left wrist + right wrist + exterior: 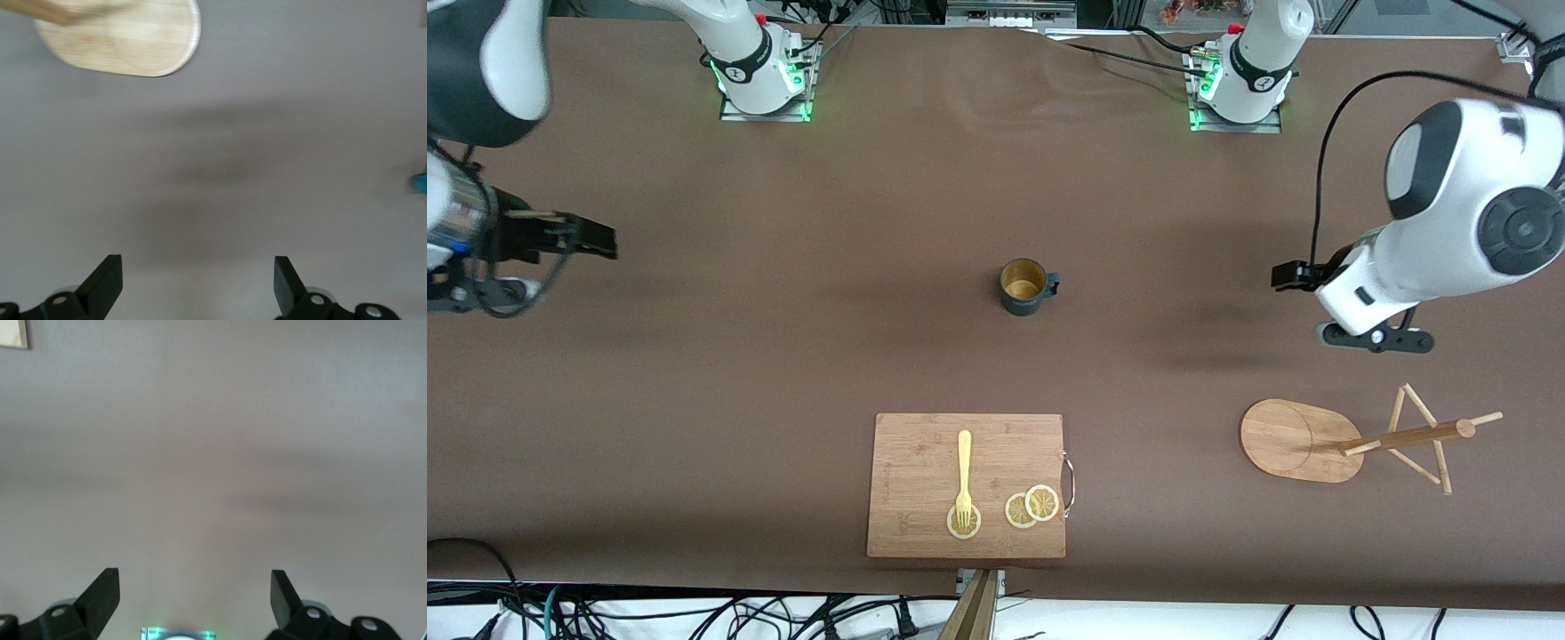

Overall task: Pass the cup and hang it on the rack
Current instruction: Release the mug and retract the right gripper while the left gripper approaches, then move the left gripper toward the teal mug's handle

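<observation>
Midway between tools (596,238) (1285,276) – cup (1024,286), untouched

1. The surface (783,356) has a matt brown covering, smooth, with slight wrinkles.
2. The cup (1024,287) looks glazed, dark teal outside and yellow inside.
3. The rack (1303,440) is light, smooth wood.
4. The cutting board (916,484) is wood with visible grain and a thin metal handle.
5. The fork (964,476) looks like pale wood.

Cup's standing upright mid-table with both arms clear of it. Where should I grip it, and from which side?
Probably best to take the cup by its rim, coming straight down with one finger inside the yellow interior. It stands upright with the mouth open upward. Its small handle points toward the left arm's end of the table; leave it free for the rack peg. Both the left end effector and right end effector are open.
</observation>
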Tool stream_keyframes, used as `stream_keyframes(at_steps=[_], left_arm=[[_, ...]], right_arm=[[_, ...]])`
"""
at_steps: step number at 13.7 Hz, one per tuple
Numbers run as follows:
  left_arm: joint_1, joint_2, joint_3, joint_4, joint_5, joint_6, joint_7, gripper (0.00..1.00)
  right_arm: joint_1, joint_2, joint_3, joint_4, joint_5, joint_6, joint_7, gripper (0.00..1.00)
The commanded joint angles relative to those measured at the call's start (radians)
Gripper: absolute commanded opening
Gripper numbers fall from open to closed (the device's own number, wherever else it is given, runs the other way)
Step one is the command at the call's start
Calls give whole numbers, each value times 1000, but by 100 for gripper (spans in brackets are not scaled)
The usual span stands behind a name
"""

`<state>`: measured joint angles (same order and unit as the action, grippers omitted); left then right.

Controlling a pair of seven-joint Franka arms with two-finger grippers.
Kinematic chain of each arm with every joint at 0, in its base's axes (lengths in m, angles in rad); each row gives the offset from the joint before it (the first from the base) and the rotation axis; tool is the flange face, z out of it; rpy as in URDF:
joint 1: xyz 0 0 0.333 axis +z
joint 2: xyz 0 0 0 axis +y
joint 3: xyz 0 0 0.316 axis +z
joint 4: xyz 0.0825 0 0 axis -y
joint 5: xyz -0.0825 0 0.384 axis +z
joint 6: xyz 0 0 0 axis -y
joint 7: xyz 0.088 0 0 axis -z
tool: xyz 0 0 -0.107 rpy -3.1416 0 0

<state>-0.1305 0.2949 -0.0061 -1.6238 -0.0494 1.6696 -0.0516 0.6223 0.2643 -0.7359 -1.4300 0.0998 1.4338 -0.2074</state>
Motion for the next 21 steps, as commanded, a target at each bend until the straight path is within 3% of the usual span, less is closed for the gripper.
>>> stream_keyframes(at_steps=[1, 4, 6, 8, 10, 11, 16, 19, 21], left_arm=[[9, -66, -24, -213, -127, 218, 25, 100], [34, -95, -109, -416, -147, 513, 150, 100], [40, -96, -168, -508, -211, 655, 206, 100], [61, -92, -240, -588, -340, 798, 350, 100], [69, -76, -255, -607, -443, 835, 548, 100], [87, -63, -256, -607, -496, 835, 682, 100], [183, 42, -278, -607, -910, 820, 1422, 100], [203, 70, -281, -597, -1019, 750, 1645, 100], [229, 78, -336, -605, -1131, 708, 1752, 100]], right_arm=[[-74, -57, 50, -44, 8, -15, -26, 100], [-321, -73, 338, -46, -12, -12, -11, 100], [-415, -95, 449, -66, -38, 2, -7, 100], [-496, -152, 548, -151, -74, 63, -7, 100], [-616, -233, 678, -255, -83, 141, 23, 100], [-639, -259, 708, -288, -84, 152, 69, 100], [-645, -273, 713, -282, -138, 154, 98, 100], [-664, -284, 711, -268, -132, 168, 106, 100], [-662, -278, 711, -250, -138, 159, 105, 100]])
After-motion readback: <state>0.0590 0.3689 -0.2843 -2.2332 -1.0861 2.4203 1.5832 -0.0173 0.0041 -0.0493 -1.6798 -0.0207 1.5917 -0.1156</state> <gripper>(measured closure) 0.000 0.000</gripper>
